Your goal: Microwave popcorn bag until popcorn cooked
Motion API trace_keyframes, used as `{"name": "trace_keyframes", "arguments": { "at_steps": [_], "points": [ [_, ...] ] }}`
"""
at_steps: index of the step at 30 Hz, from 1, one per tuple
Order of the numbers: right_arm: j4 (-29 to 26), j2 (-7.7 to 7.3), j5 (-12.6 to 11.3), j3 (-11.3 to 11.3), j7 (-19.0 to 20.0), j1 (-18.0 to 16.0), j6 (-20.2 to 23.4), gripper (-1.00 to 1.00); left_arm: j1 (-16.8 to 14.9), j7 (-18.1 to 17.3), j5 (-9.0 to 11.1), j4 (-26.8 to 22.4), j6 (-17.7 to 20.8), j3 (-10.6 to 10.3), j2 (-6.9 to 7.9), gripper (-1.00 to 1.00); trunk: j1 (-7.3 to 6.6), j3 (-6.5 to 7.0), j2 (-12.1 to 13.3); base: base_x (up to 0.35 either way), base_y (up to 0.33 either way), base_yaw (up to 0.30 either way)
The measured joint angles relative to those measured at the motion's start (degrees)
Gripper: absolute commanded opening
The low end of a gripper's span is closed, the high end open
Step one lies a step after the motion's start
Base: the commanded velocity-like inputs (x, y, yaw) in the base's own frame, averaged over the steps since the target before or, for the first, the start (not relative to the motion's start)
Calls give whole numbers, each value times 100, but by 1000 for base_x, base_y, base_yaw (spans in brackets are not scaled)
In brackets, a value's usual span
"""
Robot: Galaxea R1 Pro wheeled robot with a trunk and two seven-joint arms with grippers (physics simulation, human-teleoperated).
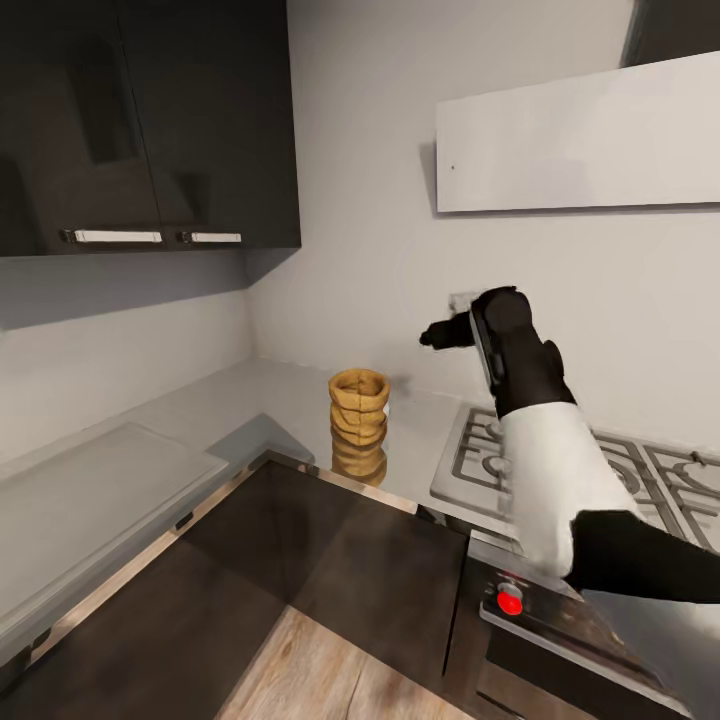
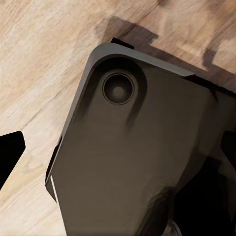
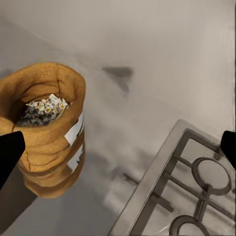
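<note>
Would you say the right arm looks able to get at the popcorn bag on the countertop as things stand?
Probably yes: the right gripper hangs open above the countertop, beside the popcorn bag, with nothing between them; the gas hob lies off to the other side.

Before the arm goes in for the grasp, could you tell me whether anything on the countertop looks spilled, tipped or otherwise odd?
Nothing stands out. The popcorn bag stands upright near the front edge of the countertop, its mouth open with kernels inside and none scattered around it. The right gripper hovers above the counter between the bag and the gas hob, touching neither.
</note>
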Motion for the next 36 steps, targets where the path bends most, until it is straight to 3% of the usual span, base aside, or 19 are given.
{"name": "trace_keyframes", "arguments": {
  "at_steps": [5, 7, 12, 16, 26, 29, 31, 33, 36],
  "points": [
    [1556, -44, -22, -119, -8, -1093, 1, 100, 0, 0, 0, 0, 0, -1, 2, 100, 0, 0, 0, 0, 0, 0],
    [1979, -33, -24, -301, -10, -1287, 1, 100, 0, 0, 0, 0, 0, 0, 1, 100, 0, -1, 0, 0, 0, 0],
    [2743, 35, -27, -694, -49, -1379, 0, 100, 0, 0, 30, 0, -7, 17, 0, 100, 0, -1, 1, 0, 0, 0],
    [2855, 35, -10, -919, -67, -1385, -1, 100, 0, 0, 44, 0, -9, 22, 3, 100, 0, -1, 0, 0, 0, 0],
    [2889, 44, 13, -924, -183, -1386, -1, 100, 0, 0, 62, -3, -3, 34, 2, 100, 0, -1, 0, 0, 0, 0],
    [2931, 39, 18, -939, -471, -1386, -1, 100, 0, 0, 66, -3, -1, 37, 3, 100, 0, -1, 0, 0, 0, 0],
    [2943, 103, -8, -971, -990, -1386, -1, 100, 0, 0, 67, -3, 0, 38, 1, 100, 0, -1, 0, 0, 0, 0],
    [2942, 167, -18, -1057, -1253, -1387, -2, 100, 0, 0, 67, -3, -2, 38, -2, 100, 0, -1, 0, 0, 0, 0],
    [2942, 167, -22, -1247, -1347, -1386, -1, 100, 0, 0, 67, -8, -5, 38, -2, 100, 0, -1, 0, 0, 0, 0]
  ]
}}
